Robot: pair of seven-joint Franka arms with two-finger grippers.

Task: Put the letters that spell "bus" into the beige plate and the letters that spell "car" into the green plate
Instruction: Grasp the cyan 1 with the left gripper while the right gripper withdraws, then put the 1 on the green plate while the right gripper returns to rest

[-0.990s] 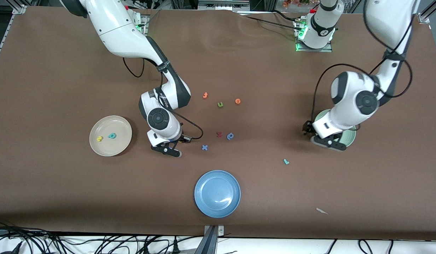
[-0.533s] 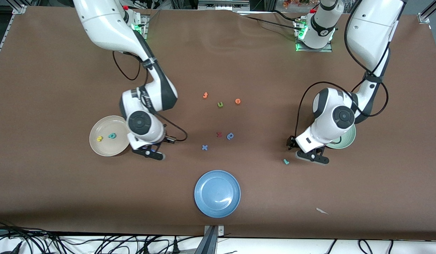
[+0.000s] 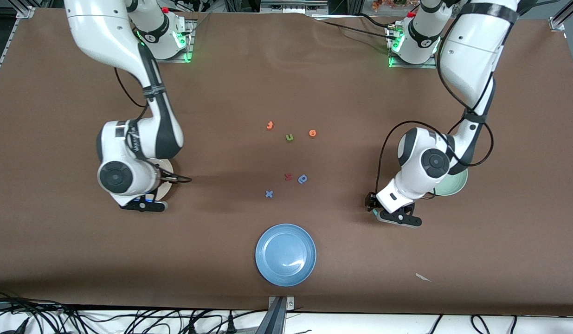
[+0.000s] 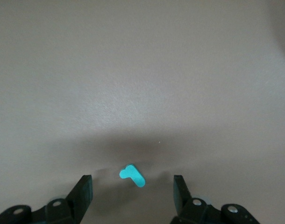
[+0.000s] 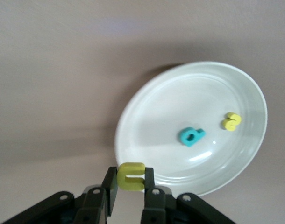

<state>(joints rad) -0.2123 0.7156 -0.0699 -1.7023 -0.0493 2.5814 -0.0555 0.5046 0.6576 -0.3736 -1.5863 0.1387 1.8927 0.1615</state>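
My right gripper [image 5: 131, 184] is shut on a yellow "u" [image 5: 131, 177] and hangs over the rim of the beige plate [image 5: 152, 116]. A teal "b" [image 5: 191, 136] and a yellow "s" [image 5: 231, 121] lie in that plate. In the front view the right hand [image 3: 142, 205] covers most of the beige plate [image 3: 168, 178]. My left gripper [image 4: 132, 192] is open just above the table, and a teal "r" [image 4: 132, 175] lies flat between its fingers [image 4: 84, 191], untouched. The left arm hides part of the green plate [image 3: 457, 185], which stands beside the left hand [image 3: 397, 218].
A blue plate [image 3: 285, 254] sits near the table's front edge. Loose letters lie mid-table: an orange one [image 3: 269, 125], a green "u" [image 3: 289, 137], another orange one [image 3: 312, 133], a red one [image 3: 288, 176], a dark blue one [image 3: 303, 178] and a blue "x" [image 3: 268, 194]. A paper scrap [image 3: 423, 277] lies near the front edge.
The right arm swung from mid-table to over the beige plate, carrying the yellow "u". The left arm moved off the green plate to above the teal "r".
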